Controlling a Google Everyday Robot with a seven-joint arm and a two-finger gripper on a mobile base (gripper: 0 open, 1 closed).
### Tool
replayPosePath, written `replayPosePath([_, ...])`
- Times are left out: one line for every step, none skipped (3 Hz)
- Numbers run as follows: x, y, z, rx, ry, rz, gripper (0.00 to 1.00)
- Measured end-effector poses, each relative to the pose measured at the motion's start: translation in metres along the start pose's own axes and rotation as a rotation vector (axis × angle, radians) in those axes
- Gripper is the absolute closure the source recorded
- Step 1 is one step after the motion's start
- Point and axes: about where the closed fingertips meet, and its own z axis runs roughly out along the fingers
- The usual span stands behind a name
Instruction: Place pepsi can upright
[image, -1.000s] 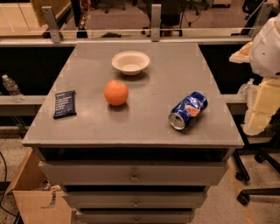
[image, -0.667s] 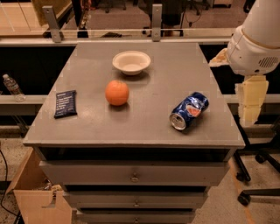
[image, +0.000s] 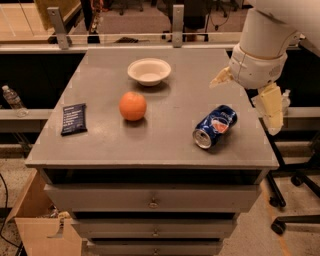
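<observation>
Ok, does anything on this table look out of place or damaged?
The pepsi can lies on its side near the right front corner of the table and looks slightly dented. The gripper hangs over the right edge. The orange, bowl and wrapper look ordinary.

Can (image: 215, 126): glossy, dented metal. Table (image: 110, 65): smooth matt grey. Bowl (image: 149, 71): matt white. Wrapper (image: 74, 119): slight sheen. Gripper (image: 268, 104), over table's right edge: matt cream plastic.

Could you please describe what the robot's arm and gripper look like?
The arm is a thick, rounded white cylinder with a ringed collar. The gripper, at the right edge of the table, is pale cream and blocky. No cables or markings show.
</observation>
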Motion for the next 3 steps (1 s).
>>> replayPosePath([-0.02,0.002,0.012,-0.004,0.011,-0.156,0.0])
replayPosePath([-0.037,0.008,0.027,-0.009,0.026,-0.235,0.0])
replayPosePath([-0.045,0.009,0.043,-0.017,0.064,-0.279,0.0])
